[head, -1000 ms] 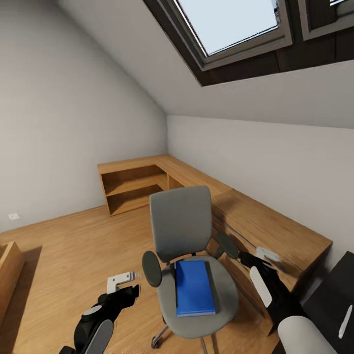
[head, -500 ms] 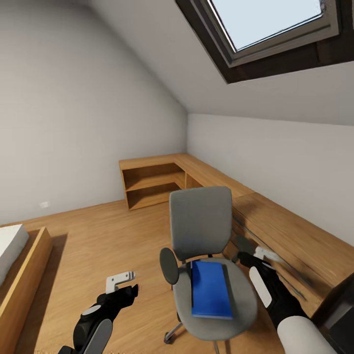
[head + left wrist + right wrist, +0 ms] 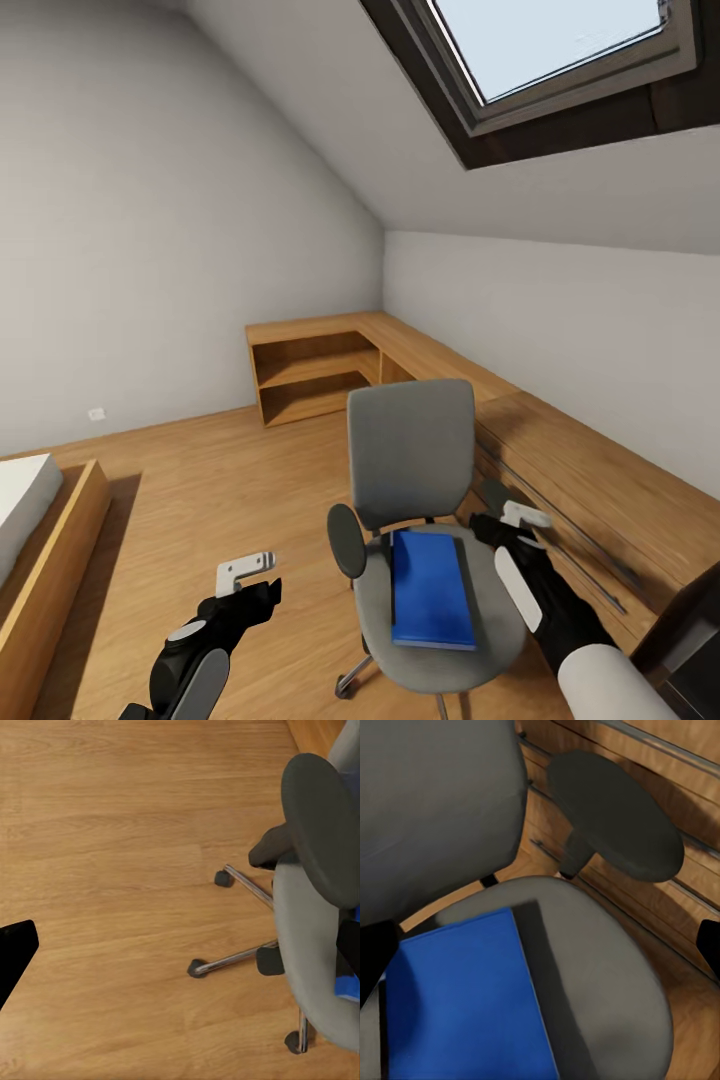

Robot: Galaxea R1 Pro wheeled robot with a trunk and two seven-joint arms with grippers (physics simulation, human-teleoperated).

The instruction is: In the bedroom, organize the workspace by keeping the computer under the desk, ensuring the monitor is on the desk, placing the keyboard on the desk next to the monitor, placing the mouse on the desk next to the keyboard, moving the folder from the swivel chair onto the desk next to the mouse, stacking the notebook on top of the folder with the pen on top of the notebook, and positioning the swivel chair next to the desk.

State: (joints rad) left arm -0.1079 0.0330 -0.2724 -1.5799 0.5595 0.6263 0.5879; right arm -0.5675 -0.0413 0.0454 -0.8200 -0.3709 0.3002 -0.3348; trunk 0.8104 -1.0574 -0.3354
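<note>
Folder (image 3: 432, 590) first: in your head view it is a flat, bright blue rectangle lying on the grey seat of the swivel chair (image 3: 412, 462), its long side running from the backrest toward the front edge, with a thin dark strip along its right side. The chair faces you, grey back upright, black armrests on either side, a chrome spoke showing beneath. Your right tool (image 3: 522, 516) hangs just beside the chair's right armrest, above the seat's right edge and near the folder's far right corner, not touching it; whether its fingers stand apart or together you cannot tell from here. Your left tool (image 3: 248, 572) hovers over the wood floor (image 3: 200, 500) to the left of the chair, well apart from the folder; its state is likewise unclear. Low wooden shelving (image 3: 310, 370) runs along the far wall and round to the right behind the chair, and a bed (image 3: 40, 520) edges in at the left.

Left wrist view: you look down on floor, the chair's chrome base (image 3: 240, 958) with black castors, the seat's side and one dark armrest (image 3: 324, 825); a sliver of blue shows at the seat.

Right wrist view: the folder (image 3: 465, 1001) lies close below on the seat, the other armrest (image 3: 615, 817) beyond. Dark finger edges sit at opposite sides, so this tool is spread wide.
</note>
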